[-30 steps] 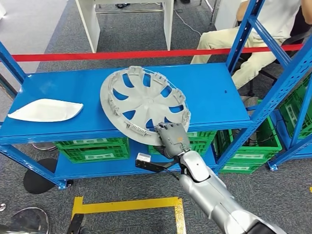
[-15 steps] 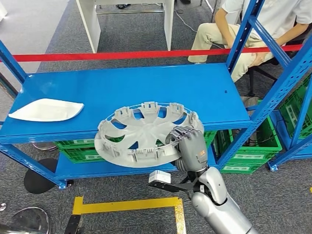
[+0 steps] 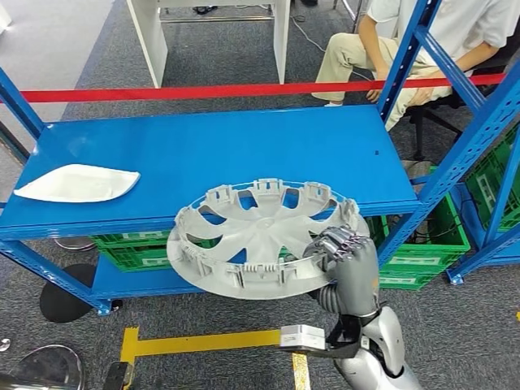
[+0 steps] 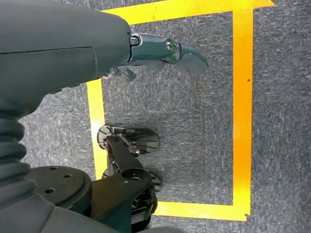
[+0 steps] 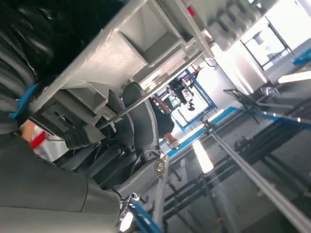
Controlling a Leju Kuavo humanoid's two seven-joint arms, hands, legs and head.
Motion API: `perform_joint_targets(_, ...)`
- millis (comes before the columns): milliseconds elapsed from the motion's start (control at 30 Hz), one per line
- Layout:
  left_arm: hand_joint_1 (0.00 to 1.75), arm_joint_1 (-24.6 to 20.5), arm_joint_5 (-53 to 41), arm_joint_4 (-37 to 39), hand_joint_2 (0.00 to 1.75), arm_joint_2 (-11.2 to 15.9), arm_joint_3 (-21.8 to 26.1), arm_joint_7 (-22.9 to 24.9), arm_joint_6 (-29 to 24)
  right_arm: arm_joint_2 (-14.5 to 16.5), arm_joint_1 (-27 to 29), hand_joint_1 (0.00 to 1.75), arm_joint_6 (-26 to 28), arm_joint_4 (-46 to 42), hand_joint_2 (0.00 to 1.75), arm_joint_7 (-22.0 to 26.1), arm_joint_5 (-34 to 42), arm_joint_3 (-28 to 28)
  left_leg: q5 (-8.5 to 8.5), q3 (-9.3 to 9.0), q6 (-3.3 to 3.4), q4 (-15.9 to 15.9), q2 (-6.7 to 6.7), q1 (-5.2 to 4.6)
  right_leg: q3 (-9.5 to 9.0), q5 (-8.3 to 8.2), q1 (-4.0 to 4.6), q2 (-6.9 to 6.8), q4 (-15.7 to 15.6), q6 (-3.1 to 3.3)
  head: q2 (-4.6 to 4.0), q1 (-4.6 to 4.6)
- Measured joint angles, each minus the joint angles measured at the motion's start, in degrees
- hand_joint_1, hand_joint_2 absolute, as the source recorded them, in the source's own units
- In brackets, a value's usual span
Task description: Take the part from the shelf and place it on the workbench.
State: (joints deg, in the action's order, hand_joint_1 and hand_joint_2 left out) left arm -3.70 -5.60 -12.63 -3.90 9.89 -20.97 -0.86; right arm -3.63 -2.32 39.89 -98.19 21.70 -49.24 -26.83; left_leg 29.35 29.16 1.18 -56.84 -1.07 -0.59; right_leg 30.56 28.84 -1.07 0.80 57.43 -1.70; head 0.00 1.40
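One hand carries everything: my right hand (image 3: 346,264) clamps the hubcap (image 3: 263,240) at its 4 o'clock rim, clear of the shelf (image 3: 202,154). With such an off-centre grip I fear it sags or slips. My left hand (image 4: 161,51) hangs with fingers apart, empty.

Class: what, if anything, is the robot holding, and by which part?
The right hand grips the grey wheel cover by its rim. The left hand holds nothing.

Seated person (image 3: 429,41) cut off by top edge.
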Motion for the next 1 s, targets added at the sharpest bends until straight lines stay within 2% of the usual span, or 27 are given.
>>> perform_joint_targets(133, 0.00, 0.2, 0.6, 0.0, 0.00, 0.0, 0.8, -0.1, 0.2, -0.8, 1.7, 1.75, -0.1, -3.4, 1.75, 0.0, 3.9, 0.1, 0.00, 0.00, 0.01, 0.0, 0.00, -0.08, 0.00, -0.02, -0.08, -0.01, 0.0, -0.02, 0.00, -0.01)
perform_joint_targets(367, 0.00, 0.3, 0.8, 0.0, 0.00, 0.0, 1.9, -0.2, 0.4, -2.1, 3.6, 1.75, -0.1, -6.9, 1.75, 0.0, 5.1, 0.5, 0.10, 0.18, 0.16, -0.4, -0.01, -0.20, 0.03, -0.13, -0.21, -0.02, -0.1, -0.21, 0.00, -0.02)
perform_joint_targets(467, 0.00, 0.4, 0.7, 0.0, 0.00, 0.1, 2.0, -0.3, 0.4, -2.5, 4.7, 1.75, -0.1, -8.9, 1.75, 0.9, 6.9, 1.1, 0.18, 0.39, 0.40, -0.7, -0.01, -0.26, 0.09, -0.27, -0.26, 0.01, -0.2, -0.50, 0.00, -0.02)
perform_joint_targets(533, 0.00, 0.3, 0.5, 0.0, 0.00, 0.1, 2.0, -0.6, 0.3, -2.7, 5.4, 1.75, -0.1, -10.3, 1.75, 1.7, 8.3, 1.4, -0.11, 0.31, 0.89, -0.2, 0.07, -0.11, 0.20, -0.17, -0.25, 0.03, -0.2, -0.85, 0.00, 0.00)
perform_joint_targets(600, 0.00, 0.3, 0.3, 0.0, 0.00, 0.1, 2.0, -0.7, 0.1, -3.0, 5.8, 1.75, -0.1, -11.5, 1.75, 2.3, 9.2, 1.8, -0.71, 0.12, 1.53, 0.5, 0.28, 0.17, 1.59, 1.73, -0.14, -0.14, 2.4, -0.99, 0.00, 0.16)
perform_joint_targets(700, 0.00, 0.3, -0.5, 0.0, 0.00, 0.1, 2.0, -0.7, -0.5, -3.4, 6.4, 1.75, -0.1, -12.7, 1.75, 3.3, 9.9, 2.4, -0.99, 0.22, 1.80, 0.5, 0.51, 0.13, 6.85, 6.90, -0.09, -0.34, 13.5, -0.95, 0.00, 0.31)
perform_joint_targets(733, 0.00, 0.4, -0.8, 0.0, 0.00, 0.1, 2.0, -0.6, -0.8, -3.5, 6.8, 1.75, -0.1, -13.1, 1.75, 3.8, 10.3, 2.6, -0.97, 0.28, 1.79, 0.4, 0.52, 0.07, 8.09, 7.26, -0.08, -0.34, 16.0, -0.93, 0.00, 0.30)
perform_joint_targets(767, 0.00, 0.4, -1.1, 0.0, 0.00, 0.0, 2.0, -0.4, -1.0, -3.7, 7.1, 1.75, -0.1, -13.5, 1.75, 4.4, 10.7, 2.8, -0.92, 0.31, 1.76, 0.3, 0.51, 0.04, 8.42, 6.50, -0.07, -0.35, 16.5, -0.88, 0.00, 0.31)
perform_joint_targets(800, 0.00, 0.4, -1.3, 0.0, 0.00, 0.0, 2.0, -0.3, -1.2, -3.8, 7.4, 1.75, -0.1, -13.9, 1.75, 4.9, 11.2, 3.1, -0.83, 0.32, 1.66, 0.2, 0.50, 0.03, 7.61, 4.59, -0.07, -0.36, 14.5, -0.78, 0.00, 0.31)
perform_joint_targets(833, 0.00, 0.4, -1.4, 0.0, 0.00, 0.0, 2.0, -0.2, -1.4, -3.9, 7.6, 1.75, -0.1, -14.5, 1.75, 5.3, 11.7, 3.3, -0.66, 0.32, 1.49, 0.0, 0.48, 0.03, 5.96, 2.28, -0.07, -0.39, 10.8, -0.65, 0.00, 0.32)
perform_joint_targets(900, 0.00, 0.3, -1.7, 0.0, 0.00, 0.0, 2.0, 0.1, -1.6, -4.0, 7.9, 1.75, -0.1, -15.7, 1.75, 6.1, 12.6, 3.7, -0.34, 0.60, 1.01, -0.5, 0.44, -0.08, 2.61, -0.40, 0.04, -0.41, 4.1, -0.28, 0.00, 0.29)
perform_joint_targets(933, 0.00, 0.3, -1.7, 0.0, 0.00, 0.0, 2.0, 0.1, -1.8, -4.1, 8.2, 1.75, -0.1, -16.3, 1.75, 6.5, 13.0, 3.9, -0.31, 0.84, 0.71, -0.8, 0.41, -0.14, 1.80, -0.68, 0.12, -0.40, 2.5, -0.12, 0.00, 0.27)
perform_joint_targets(1000, 0.00, 0.3, -1.8, 0.0, 0.00, 0.0, 2.0, 0.2, -2.1, -4.3, 8.9, 1.75, -0.1, -17.4, 1.75, 7.1, 13.9, 4.2, -0.48, 1.33, 0.15, -1.1, 0.36, -0.17, 1.63, -0.56, 0.30, -0.32, 1.9, 0.27, 0.00, 0.20)
